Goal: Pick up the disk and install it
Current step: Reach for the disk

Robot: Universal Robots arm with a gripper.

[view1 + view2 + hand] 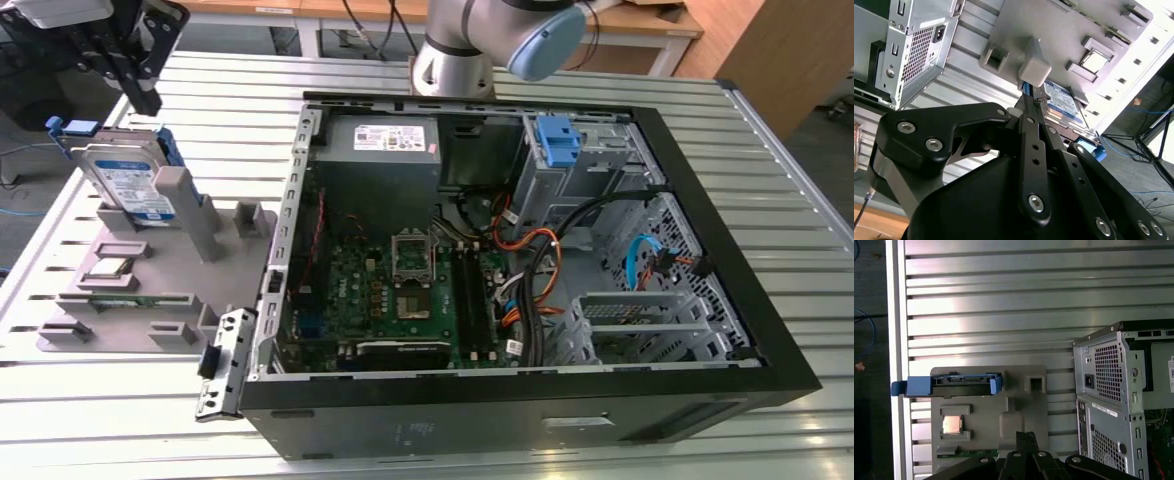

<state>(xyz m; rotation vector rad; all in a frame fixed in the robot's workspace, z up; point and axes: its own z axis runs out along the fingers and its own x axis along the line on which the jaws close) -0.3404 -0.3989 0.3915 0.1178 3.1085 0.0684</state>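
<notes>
The disk (134, 182) stands on edge in a grey fixture (147, 290) at the exterior view's left. It is silver with a blue-and-white label and a blue bracket along its edges. My black gripper (144, 98) hangs just above its upper end, apart from it, fingers pressed together and holding nothing. In the first wrist view the disk's blue-edged top (954, 385) lies beyond the fingertips (1026, 437). In the second wrist view the gripper (1026, 100) points at the disk's label (1061, 102) beside a grey post (1034, 70).
An open black computer case (747, 300) fills the middle of the slatted metal table (214, 80). Inside are a grey power supply (384, 140), a motherboard (400, 290) and a bare blue bracket (558, 140) in the drive bay. The fixture also holds a processor chip (951, 425).
</notes>
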